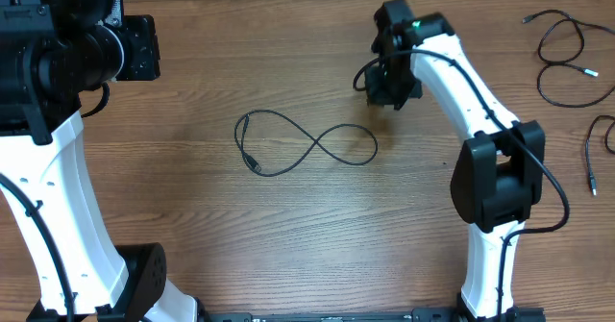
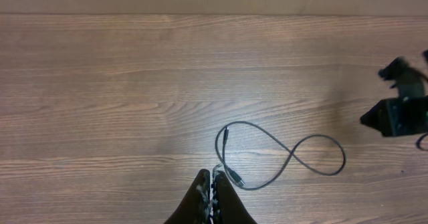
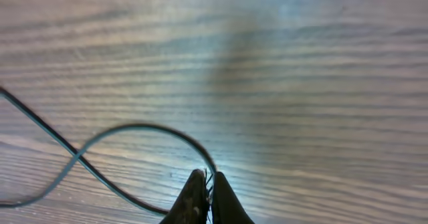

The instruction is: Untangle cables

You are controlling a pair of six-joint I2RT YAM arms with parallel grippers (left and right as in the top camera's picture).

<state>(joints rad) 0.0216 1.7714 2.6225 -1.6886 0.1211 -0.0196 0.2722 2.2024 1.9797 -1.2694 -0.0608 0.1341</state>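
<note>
One thin black cable (image 1: 307, 145) lies in a flat figure-eight at the middle of the table, its plug ends at the left. The left wrist view shows this cable (image 2: 287, 158) whole, just ahead of and to the right of my left gripper (image 2: 212, 177), which hangs high above the table, shut and empty. My right gripper (image 1: 389, 99) hovers by the right loop. In the right wrist view that gripper (image 3: 206, 178) is shut, and the cable's loop (image 3: 134, 128) curves in behind its tips; nothing is visibly clamped.
More black cables lie at the table's far right: a looped one (image 1: 567, 58) and another (image 1: 598, 149) at the edge. The white arm bases stand at the front left (image 1: 58, 235) and front right (image 1: 495, 245).
</note>
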